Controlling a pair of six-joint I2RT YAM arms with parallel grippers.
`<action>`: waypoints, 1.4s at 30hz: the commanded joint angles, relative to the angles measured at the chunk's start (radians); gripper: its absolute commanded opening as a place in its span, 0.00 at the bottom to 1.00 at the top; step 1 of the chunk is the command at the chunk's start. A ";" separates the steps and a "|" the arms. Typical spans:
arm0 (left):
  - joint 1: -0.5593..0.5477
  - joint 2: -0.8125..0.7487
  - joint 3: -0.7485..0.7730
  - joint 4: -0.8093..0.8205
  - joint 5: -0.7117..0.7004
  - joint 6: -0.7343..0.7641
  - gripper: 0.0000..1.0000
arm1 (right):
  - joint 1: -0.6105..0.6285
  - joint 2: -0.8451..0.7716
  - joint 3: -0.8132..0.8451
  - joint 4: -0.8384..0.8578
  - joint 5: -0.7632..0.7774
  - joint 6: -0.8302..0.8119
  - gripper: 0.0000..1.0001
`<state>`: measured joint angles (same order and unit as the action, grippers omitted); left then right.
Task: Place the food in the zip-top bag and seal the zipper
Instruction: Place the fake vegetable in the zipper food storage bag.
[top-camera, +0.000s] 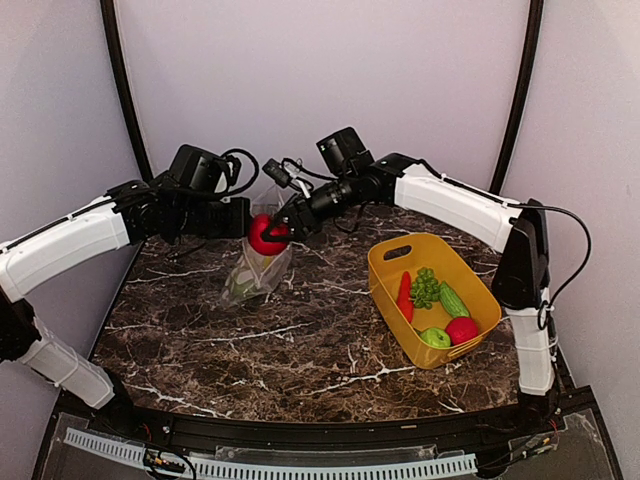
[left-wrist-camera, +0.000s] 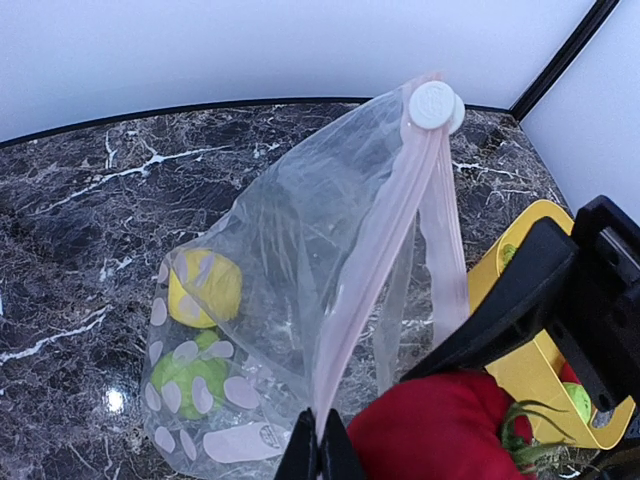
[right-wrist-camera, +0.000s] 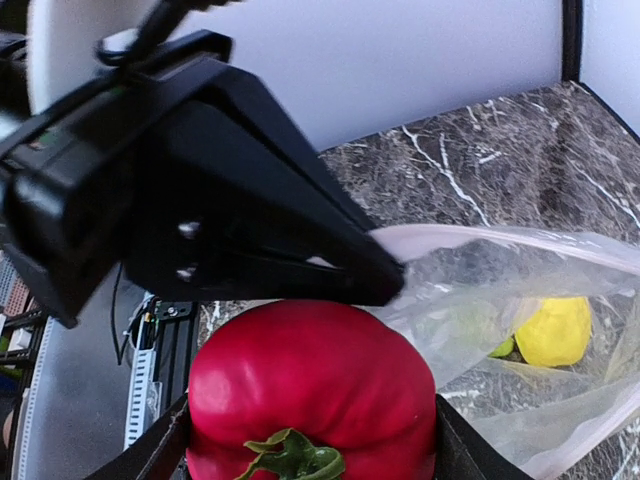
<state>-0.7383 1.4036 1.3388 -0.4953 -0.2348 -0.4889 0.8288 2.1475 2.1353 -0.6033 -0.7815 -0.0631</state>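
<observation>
My left gripper (left-wrist-camera: 320, 455) is shut on the pinkish zipper (left-wrist-camera: 375, 260) strip and holds the clear zip-top bag (top-camera: 258, 275) up by its mouth. A white slider (left-wrist-camera: 435, 104) sits at the strip's far end. A yellow piece (left-wrist-camera: 205, 288) and a green piece (left-wrist-camera: 190, 375) of food lie inside the bag. My right gripper (right-wrist-camera: 310, 440) is shut on a red tomato-like fruit (right-wrist-camera: 310, 380) with a green stalk. It holds the fruit (top-camera: 264, 236) at the bag's mouth, right beside the left gripper (top-camera: 248, 218).
A yellow tub (top-camera: 385, 262) stands at the right on the marble table. It holds a green grape bunch (top-camera: 425, 287), a red chilli (top-camera: 404, 296), a striped green vegetable (top-camera: 453, 300), a green fruit (top-camera: 434, 338) and a red fruit (top-camera: 461, 329). Black straight posts rise behind.
</observation>
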 joint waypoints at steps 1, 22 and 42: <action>0.001 -0.053 -0.032 0.000 -0.012 -0.014 0.01 | 0.009 0.000 -0.011 0.050 0.166 0.085 0.53; 0.002 -0.041 -0.042 0.017 0.002 -0.029 0.01 | 0.099 -0.086 0.060 -0.028 0.390 -0.085 0.97; 0.043 0.041 0.297 -0.278 -0.148 0.187 0.01 | -0.114 -0.480 -0.395 0.022 0.337 -0.177 0.92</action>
<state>-0.6964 1.4174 1.6196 -0.6754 -0.3630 -0.3454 0.7578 1.7309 1.8027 -0.5865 -0.3847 -0.2123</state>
